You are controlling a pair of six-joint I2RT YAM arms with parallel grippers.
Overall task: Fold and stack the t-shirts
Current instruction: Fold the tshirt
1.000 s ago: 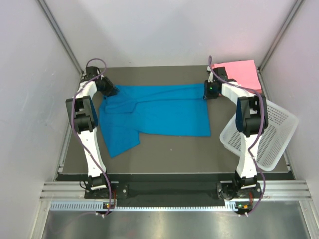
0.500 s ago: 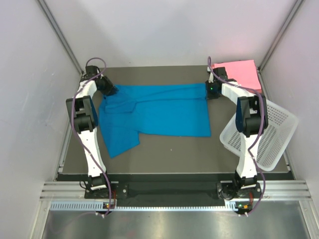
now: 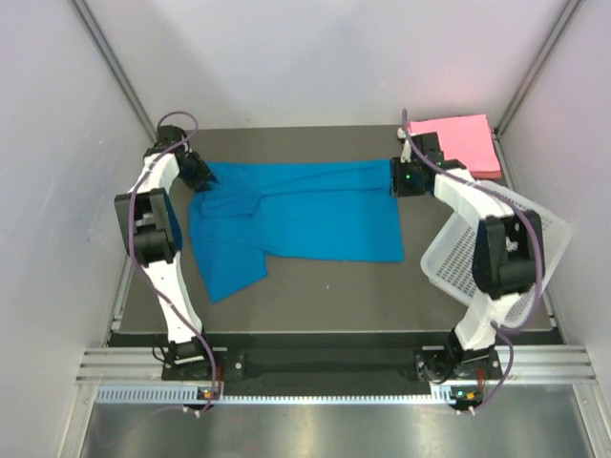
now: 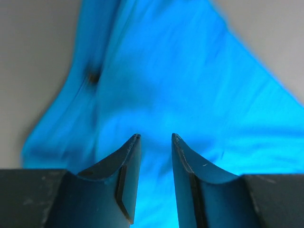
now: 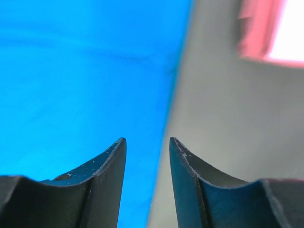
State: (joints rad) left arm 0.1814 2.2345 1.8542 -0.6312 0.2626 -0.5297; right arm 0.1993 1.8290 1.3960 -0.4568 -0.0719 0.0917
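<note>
Left jaws stand apart with nothing between them, low over the far-left corner of the blue shirt (image 3: 305, 215). Right jaws are apart too and empty, straddling its far-right edge where cloth meets bare tabletop (image 3: 334, 296). The blue shirt lies with its far side folded over toward its middle, one part trailing near-left, so its folding looks barely begun. The pink shirts (image 3: 463, 138) sit folded at the far-right corner, the likely stack. Both arms reach far forward, wrists pitched down.
</note>
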